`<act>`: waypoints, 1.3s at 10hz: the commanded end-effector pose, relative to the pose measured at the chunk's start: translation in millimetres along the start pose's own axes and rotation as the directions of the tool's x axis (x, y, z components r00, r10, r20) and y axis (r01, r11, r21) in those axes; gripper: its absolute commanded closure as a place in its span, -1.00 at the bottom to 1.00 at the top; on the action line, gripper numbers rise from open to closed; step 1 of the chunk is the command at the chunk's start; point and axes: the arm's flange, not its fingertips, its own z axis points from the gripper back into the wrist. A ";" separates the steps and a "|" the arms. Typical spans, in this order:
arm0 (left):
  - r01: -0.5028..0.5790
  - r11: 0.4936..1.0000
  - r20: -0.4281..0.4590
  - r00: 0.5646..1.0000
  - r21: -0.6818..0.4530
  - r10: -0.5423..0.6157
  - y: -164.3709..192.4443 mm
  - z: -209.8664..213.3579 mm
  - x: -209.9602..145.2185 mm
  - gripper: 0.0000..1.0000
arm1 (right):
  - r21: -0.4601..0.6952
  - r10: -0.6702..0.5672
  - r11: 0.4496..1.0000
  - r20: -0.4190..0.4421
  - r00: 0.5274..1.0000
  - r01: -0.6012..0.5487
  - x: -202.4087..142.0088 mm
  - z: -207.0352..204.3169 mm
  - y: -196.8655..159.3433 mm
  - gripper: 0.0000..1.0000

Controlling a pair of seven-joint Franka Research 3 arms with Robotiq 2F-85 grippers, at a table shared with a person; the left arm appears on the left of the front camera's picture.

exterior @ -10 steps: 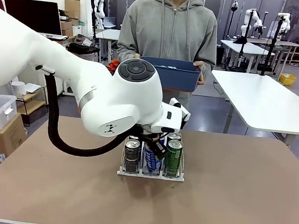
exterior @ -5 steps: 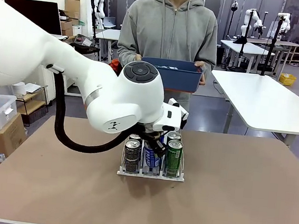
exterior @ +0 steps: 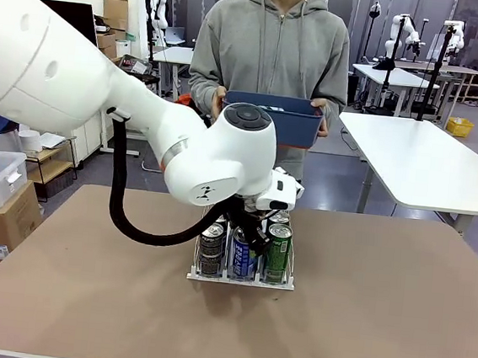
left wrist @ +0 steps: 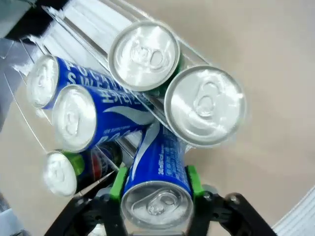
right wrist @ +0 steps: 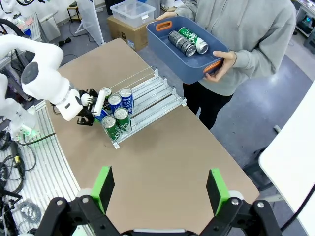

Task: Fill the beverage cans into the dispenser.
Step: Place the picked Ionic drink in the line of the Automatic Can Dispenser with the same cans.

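Brown table (exterior: 395, 312) in a busy lab, and we're right at the moment of loading. Our blue POCARI can (left wrist: 157, 160) is clamped between the green pads of the left gripper (left wrist: 155, 181). It is tilted, its silver top towards the wrist camera and its foot angling down at the dispenser (exterior: 242, 278).

The dispenser sits about midway between the table's sides, its back right by the far edge. It already carries a dark can (exterior: 210, 246) on one side, a green can (exterior: 279, 249) on the other and blue ones between. The wrist view shows more silver tops lined up behind them.

What's new? A second ago the big white left arm (exterior: 143, 119) sat further towards the left edge of the table. It has since swung across, its round joint cap now level with the bin. The can stays low over the robot-side end of the rack. We read that as lining up for the drop. We judge it is aimed at the middle lane, though that's hard to call. It is not yet let go, so this can doesn't count.

Beyond the far edge the person (exterior: 273, 47) stands as before, holding the blue bin (exterior: 286, 124) with spare cans (right wrist: 186, 42) inside. High above, the right gripper (right wrist: 161, 189) hangs spread wide, holding nothing.
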 end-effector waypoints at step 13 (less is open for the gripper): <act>-0.091 0.996 0.033 0.995 -0.008 0.091 13.4 43.7 -12.5 -1.00 | 0.005 0.002 1.000 0.002 1.000 -0.002 -0.6 -2.7 1.8 -1.00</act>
